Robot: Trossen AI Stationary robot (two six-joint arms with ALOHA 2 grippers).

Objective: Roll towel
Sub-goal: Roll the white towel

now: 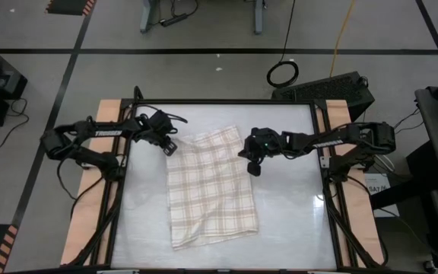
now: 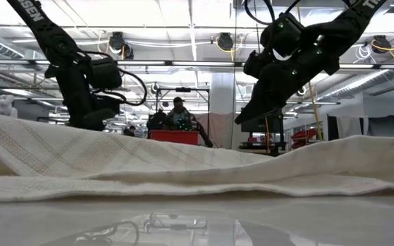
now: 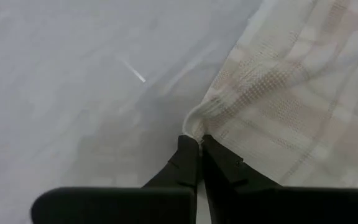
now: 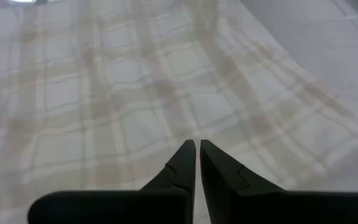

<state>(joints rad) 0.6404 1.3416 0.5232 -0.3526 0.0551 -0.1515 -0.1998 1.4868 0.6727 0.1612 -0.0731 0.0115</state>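
The towel [image 1: 211, 190], cream-white with a beige plaid check, lies spread on the white table top [image 1: 295, 221], with a few low folds. My left gripper [image 1: 170, 148] is at the towel's far left corner and is shut on its edge [image 3: 199, 140]. In the low view the towel's ridge [image 2: 60, 147] hides its fingers. My right gripper [image 1: 254, 169] is over the towel's right edge, near the far end. Its fingers are shut and empty [image 4: 197, 147]. In the low view it hangs clear above the cloth [image 2: 243, 117]. My left gripper pinches the towel's edge at its far left corner [image 3: 197, 122] between the free ends of its two fingers. It comes at the cloth from the table's left side, slanting down. The cloth puckers into small folds at the fingertips, and the rest of the towel lies on the table.
The table has a black frame and wooden strips along its left [image 1: 90, 198] and right [image 1: 348, 228] sides. Bare table top lies on either side of the towel and at its near end. A person [image 2: 178, 109] shows far off in the room behind the table.
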